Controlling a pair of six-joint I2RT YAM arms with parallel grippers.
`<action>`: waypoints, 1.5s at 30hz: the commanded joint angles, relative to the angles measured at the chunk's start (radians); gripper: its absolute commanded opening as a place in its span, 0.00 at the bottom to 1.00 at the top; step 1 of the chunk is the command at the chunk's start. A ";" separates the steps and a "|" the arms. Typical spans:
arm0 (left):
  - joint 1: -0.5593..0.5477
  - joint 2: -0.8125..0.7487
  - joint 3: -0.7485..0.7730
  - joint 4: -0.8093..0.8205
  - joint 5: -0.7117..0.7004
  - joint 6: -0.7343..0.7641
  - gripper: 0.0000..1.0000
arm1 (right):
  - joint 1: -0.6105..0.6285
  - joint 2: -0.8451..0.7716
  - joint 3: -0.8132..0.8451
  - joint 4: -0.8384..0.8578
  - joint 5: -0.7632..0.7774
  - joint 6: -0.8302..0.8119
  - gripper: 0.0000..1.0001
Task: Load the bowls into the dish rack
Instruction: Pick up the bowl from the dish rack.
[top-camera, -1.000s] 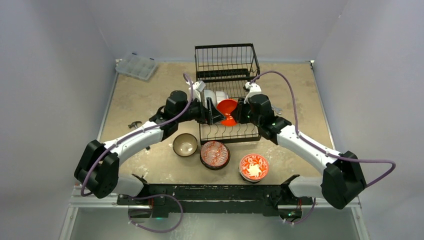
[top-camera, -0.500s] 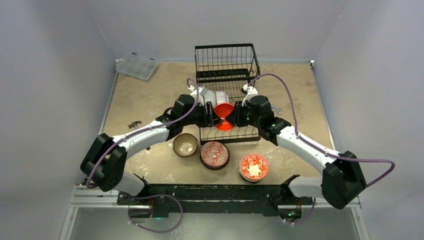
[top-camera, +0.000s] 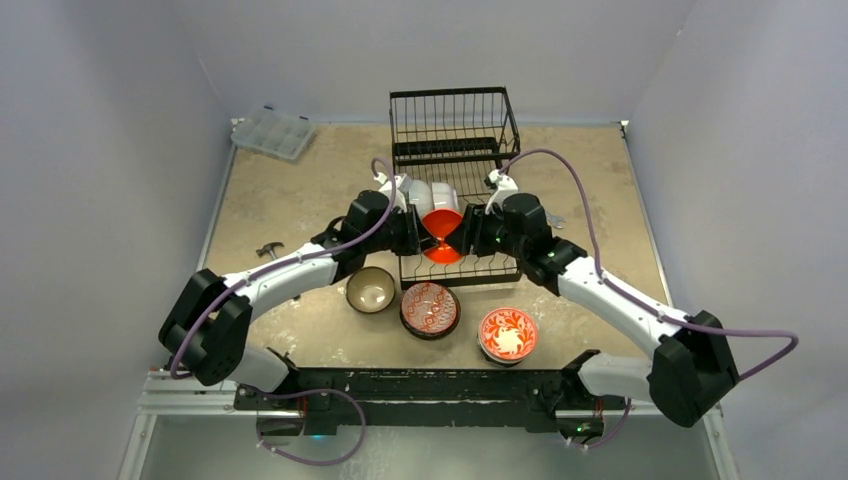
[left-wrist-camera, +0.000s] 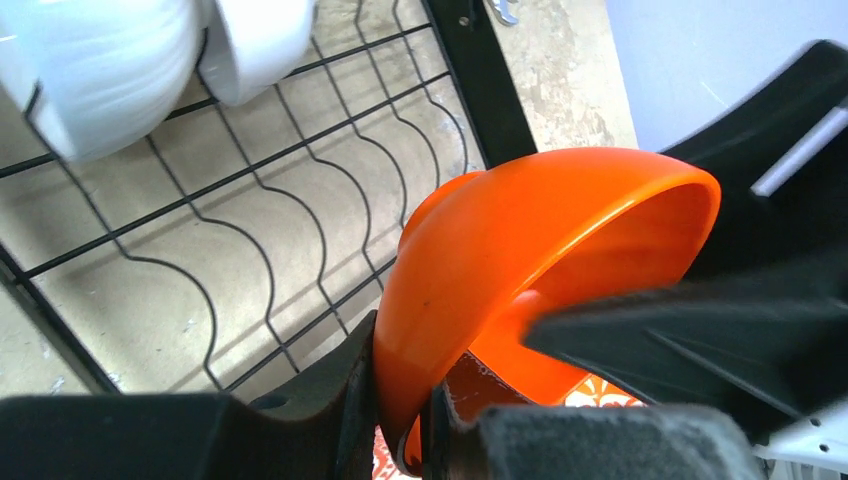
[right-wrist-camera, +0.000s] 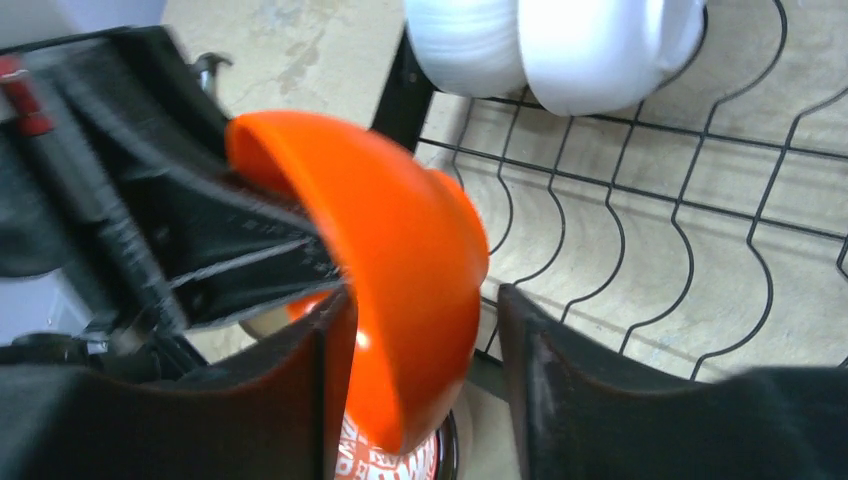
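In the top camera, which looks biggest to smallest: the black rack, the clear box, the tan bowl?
Largest: black rack.
Then: clear box.
Smallest: tan bowl.

From here I can read no text, label, brand or number in any of my three views (the markings inside the dark-rimmed patterned bowl and the red floral bowl are ornament, not lettering).

- An orange bowl is tipped on its side, with its open side facing the front.
- The left gripper pinches the bowl's rim at the bottom.
- The right gripper pokes a black finger into the bowl.
- Two white bowls stand in the dish rack behind it.
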 joint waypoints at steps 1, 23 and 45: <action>0.039 -0.044 -0.028 0.060 0.019 -0.040 0.00 | -0.008 -0.091 -0.005 0.016 -0.081 0.042 0.69; 0.158 -0.108 -0.255 0.569 0.448 -0.249 0.00 | -0.132 -0.001 -0.060 0.331 -0.645 0.224 0.95; 0.111 -0.058 -0.261 0.530 0.451 -0.194 0.00 | -0.132 0.022 -0.030 0.385 -0.703 0.234 0.75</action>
